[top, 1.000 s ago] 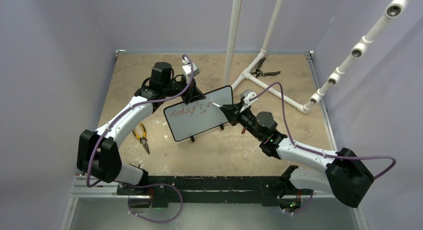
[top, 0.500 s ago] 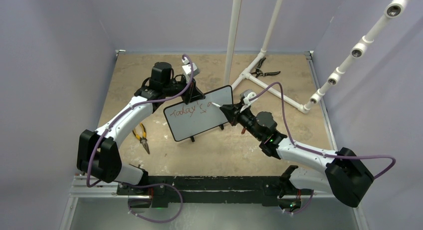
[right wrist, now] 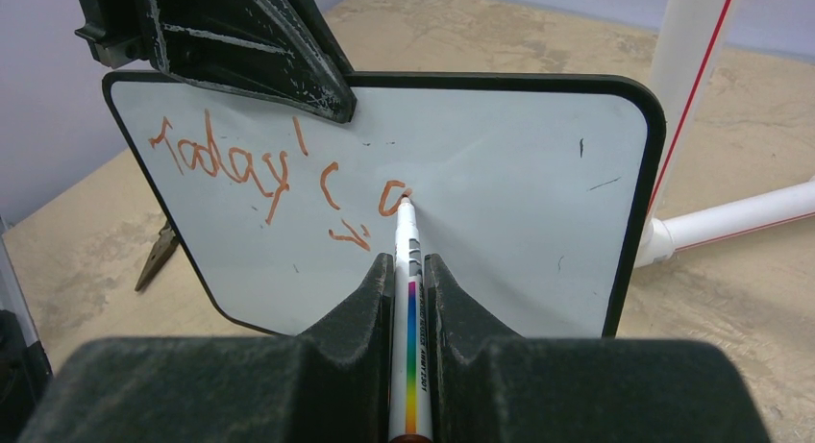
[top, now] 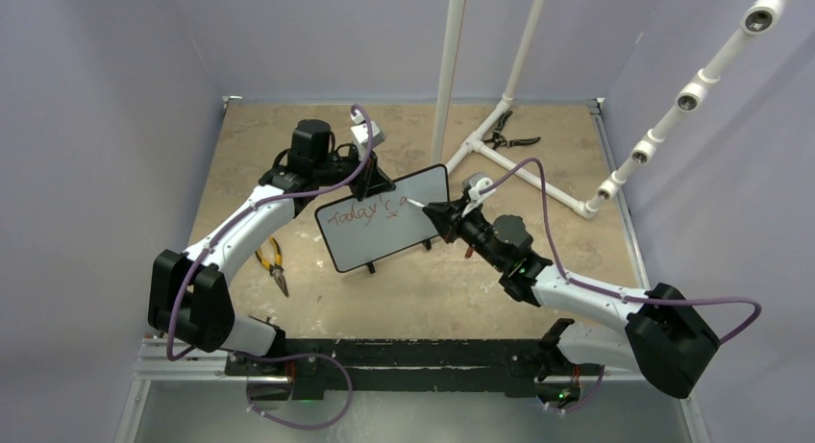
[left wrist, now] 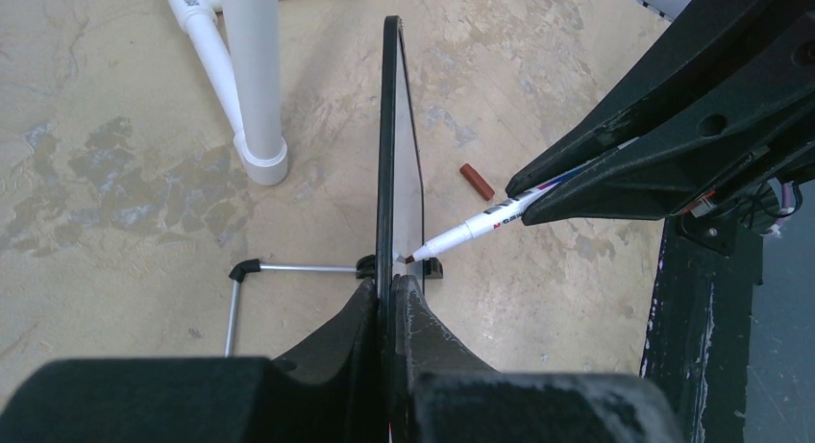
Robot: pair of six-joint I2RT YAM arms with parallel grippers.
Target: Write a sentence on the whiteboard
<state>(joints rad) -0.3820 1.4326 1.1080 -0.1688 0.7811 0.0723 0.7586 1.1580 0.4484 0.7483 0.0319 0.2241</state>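
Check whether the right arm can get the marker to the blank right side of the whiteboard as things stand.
Probably yes. The right end effector has the marker tip on the whiteboard, and nothing covers the blank area; the left end effector clamps only the top edge.

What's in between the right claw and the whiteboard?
A white marker, pinched in the right gripper; its tip touches the whiteboard by the red "a". The right wrist view shows it.

Yellow-handled pliers (top: 272, 260) on counter (top: 250, 145), left side. Black cutters (top: 502, 135) at far side, just beside white pipe frame (top: 450, 68). Small red cap (left wrist: 476, 182) lying on counter.
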